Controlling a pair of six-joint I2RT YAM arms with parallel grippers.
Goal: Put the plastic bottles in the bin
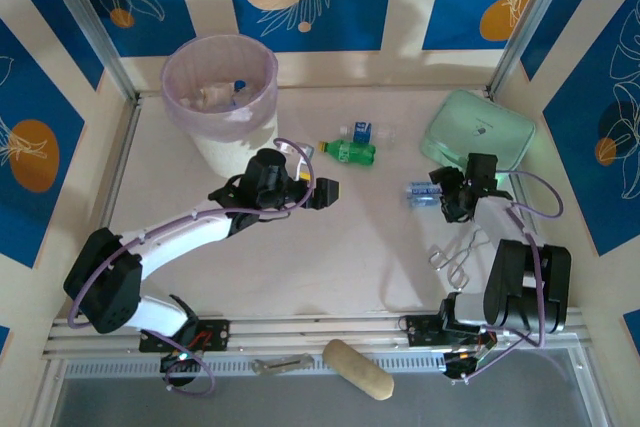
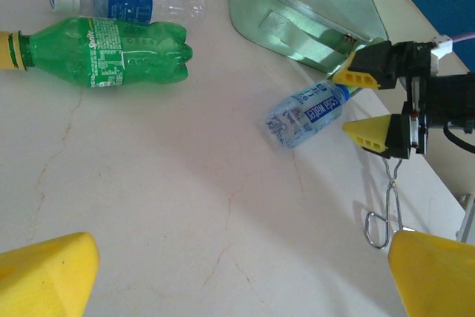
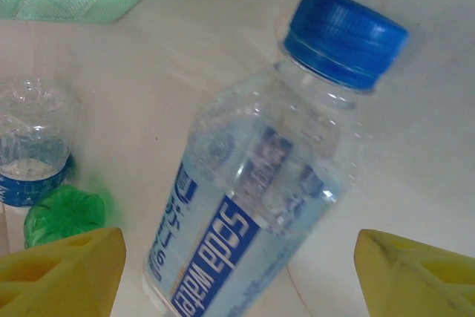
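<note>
A clear soda-water bottle (image 3: 252, 183) with a blue label and blue cap lies on its side on the table. My right gripper (image 3: 237, 280) is open, one yellow fingertip on each side of its lower body, not touching it. The left wrist view has this bottle (image 2: 306, 114) just left of the right gripper (image 2: 364, 103). A green bottle (image 1: 348, 151) and a clear blue-labelled bottle (image 1: 365, 131) lie mid-table at the back. My left gripper (image 1: 322, 192) hangs open and empty over bare table. The bin (image 1: 220, 82), back left, holds several bottles.
A mint-green zip pouch (image 1: 478, 132) lies at the back right, just behind the right gripper. Metal tongs (image 1: 455, 252) rest on the table in front of the right gripper. A tan oblong object (image 1: 358, 368) sits past the near rail.
</note>
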